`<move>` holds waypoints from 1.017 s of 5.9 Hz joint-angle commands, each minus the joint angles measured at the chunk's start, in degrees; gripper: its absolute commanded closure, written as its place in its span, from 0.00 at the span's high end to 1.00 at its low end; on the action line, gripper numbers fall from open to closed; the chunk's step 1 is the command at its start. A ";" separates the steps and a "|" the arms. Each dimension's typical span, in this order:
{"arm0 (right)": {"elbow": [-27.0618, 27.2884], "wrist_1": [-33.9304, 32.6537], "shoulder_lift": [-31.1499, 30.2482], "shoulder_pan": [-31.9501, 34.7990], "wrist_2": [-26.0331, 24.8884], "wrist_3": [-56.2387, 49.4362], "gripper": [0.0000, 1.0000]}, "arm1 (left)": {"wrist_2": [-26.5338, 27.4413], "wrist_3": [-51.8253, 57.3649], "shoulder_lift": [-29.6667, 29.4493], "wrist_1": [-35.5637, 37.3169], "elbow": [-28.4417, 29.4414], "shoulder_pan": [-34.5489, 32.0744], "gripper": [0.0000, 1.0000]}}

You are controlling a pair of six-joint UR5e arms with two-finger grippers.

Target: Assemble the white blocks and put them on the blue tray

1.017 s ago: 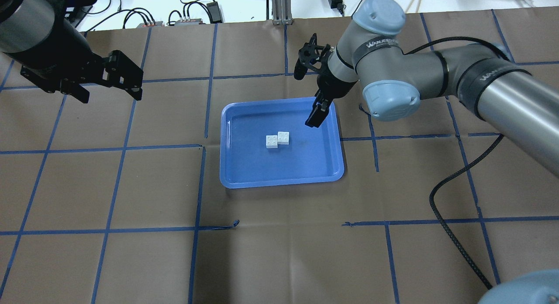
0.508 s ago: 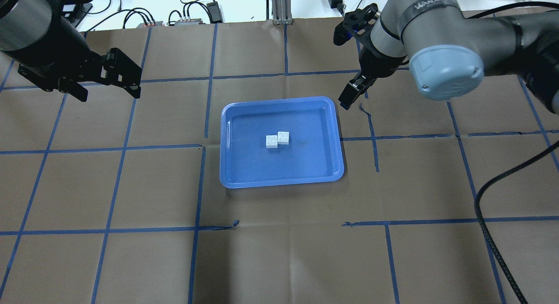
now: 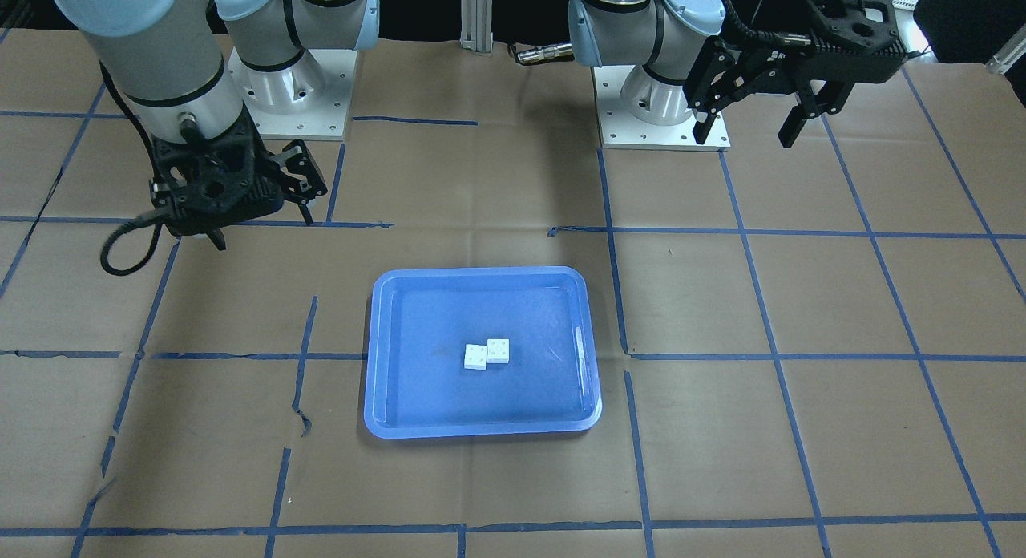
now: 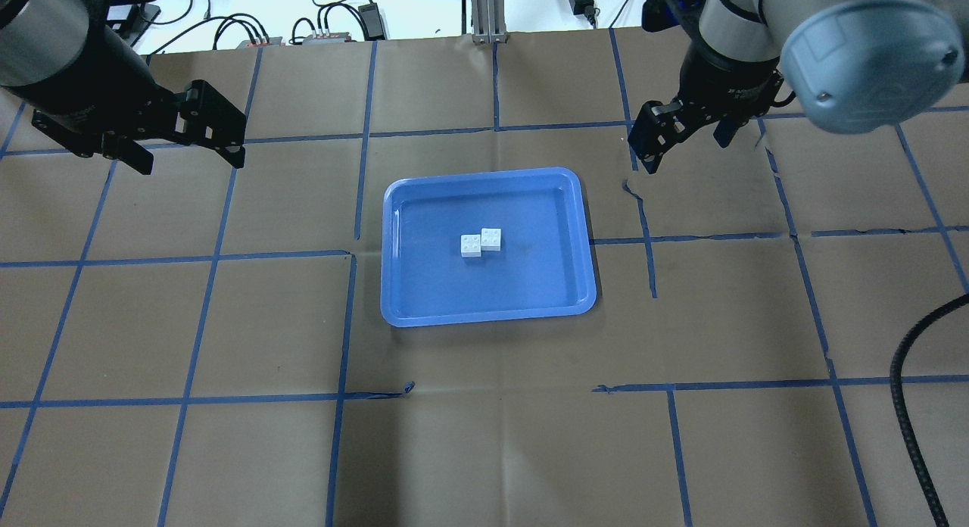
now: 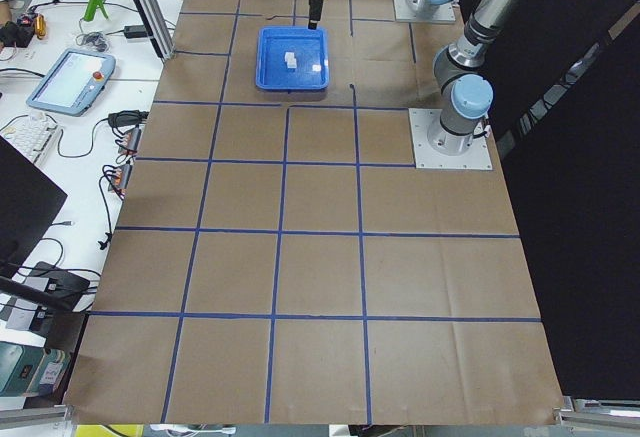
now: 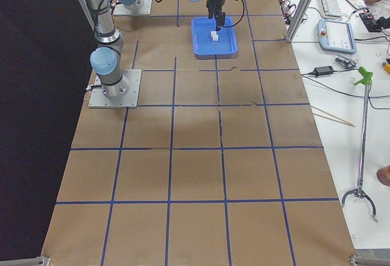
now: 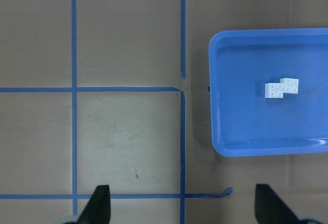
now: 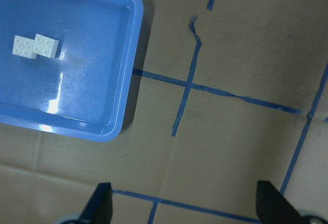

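The two white blocks point(image 4: 481, 243) lie joined in an offset pair, overlapping at one corner, in the middle of the blue tray point(image 4: 439, 296). They also show in the front view point(image 3: 486, 353), the left wrist view point(image 7: 282, 87) and the right wrist view point(image 8: 35, 46). My left gripper point(image 4: 189, 160) is open and empty, high above the table, left of the tray. My right gripper point(image 4: 685, 145) is open and empty, beyond the tray's back right corner. In the front view the left gripper point(image 3: 744, 133) is at top right and the right gripper point(image 3: 260, 217) at the left.
Brown paper with a blue tape grid point(image 4: 356, 254) covers the table. The arm bases point(image 3: 661, 101) stand at the robot's edge. Cables and power units point(image 4: 325, 31) lie beyond the far edge. A black cable point(image 4: 905, 406) hangs from the right arm.
My right gripper has risen and moved right and back, from over the tray's back right part to beyond its corner. The blocks and the left gripper have stayed put.
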 commanded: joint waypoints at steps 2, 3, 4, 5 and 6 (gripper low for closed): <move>-1.53 5.91 -3.38 -2.07 0.19 8.02 1.00 | 0.36 -0.31 -0.05 0.07 0.06 -0.17 1.00; -1.45 5.91 -3.38 -2.26 0.19 8.03 1.00 | 0.18 -0.31 -0.05 0.07 0.06 -0.17 0.99; -1.44 5.91 -3.38 -2.18 0.28 8.03 1.00 | 0.01 -0.31 -0.14 0.07 0.15 -0.17 0.99; -1.44 5.91 -3.55 -2.00 0.28 8.03 1.00 | -0.08 -0.40 -0.14 0.07 0.15 -0.17 0.99; -1.44 5.74 -3.56 -1.91 0.28 8.03 1.00 | -0.08 -0.31 -0.14 0.07 0.06 -0.17 0.99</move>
